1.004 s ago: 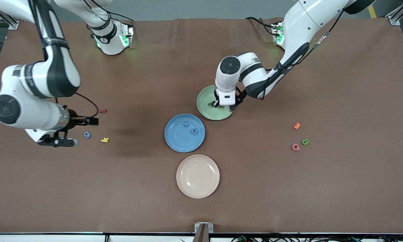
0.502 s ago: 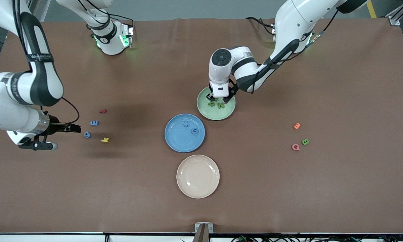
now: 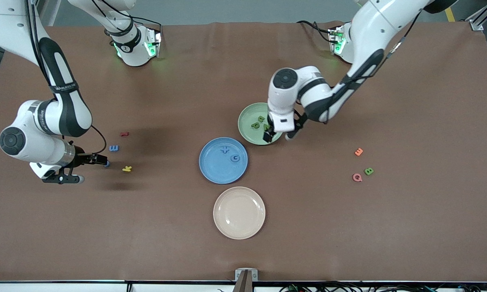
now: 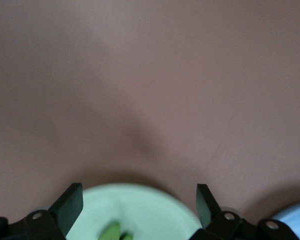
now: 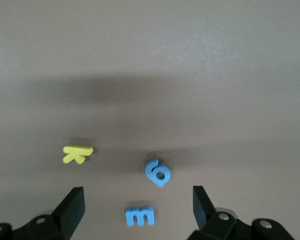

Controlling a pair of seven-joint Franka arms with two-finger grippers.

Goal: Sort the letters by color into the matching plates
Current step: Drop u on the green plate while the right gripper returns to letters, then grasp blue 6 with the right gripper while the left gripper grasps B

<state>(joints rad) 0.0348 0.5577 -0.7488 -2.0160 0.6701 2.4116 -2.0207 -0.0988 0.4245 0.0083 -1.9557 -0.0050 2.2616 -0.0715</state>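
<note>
The table (image 3: 410, 227) wears a brown matt covering that looks like cloth or felt, faintly creased. The blue plate (image 3: 215, 168), green plate (image 3: 247, 115) and cream-beige plate (image 3: 239, 227) look smooth with a soft sheen. The blue 9 (image 5: 157, 172), blue E (image 5: 139, 216) and yellow K (image 5: 77, 153) look like matt foam. Both arms' shells are glossy white plastic with black joints; the fingers (image 5: 72, 207) are matt black.
</note>
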